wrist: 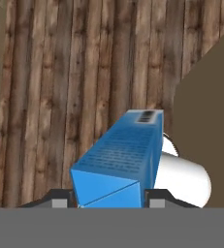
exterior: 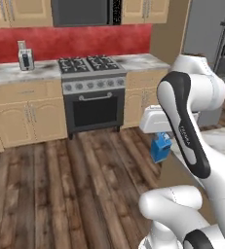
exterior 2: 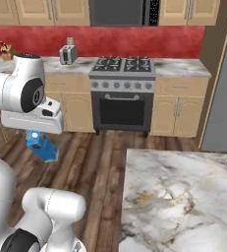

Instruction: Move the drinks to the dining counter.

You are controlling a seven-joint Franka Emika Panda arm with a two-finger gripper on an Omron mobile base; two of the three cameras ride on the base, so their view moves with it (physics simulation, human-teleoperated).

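My gripper [wrist: 108, 199] is shut on a slim blue carton [wrist: 123, 160], one of the drinks, and the carton juts out tilted between the two dark fingertips [wrist: 60, 199]. The same blue carton [exterior: 160, 148] hangs under the white hand over the wooden floor, just left of the dining counter [exterior: 221, 138]. From the other side, the carton [exterior 2: 42, 145] sits below the hand at the left, and the gripper [exterior 2: 36, 137] is closed on its top. The dining counter's marble top [exterior 2: 184, 197] fills the lower right, and its tan base [wrist: 205, 121] stands to the right of the carton.
A stove [exterior: 92, 92] stands against the far wall between tan cabinets, with a toaster [exterior: 26, 59] on the worktop to its left. A grey fridge [exterior: 216, 39] rises at the back right. Open wooden floor [exterior: 60, 185] lies between the stove and me.
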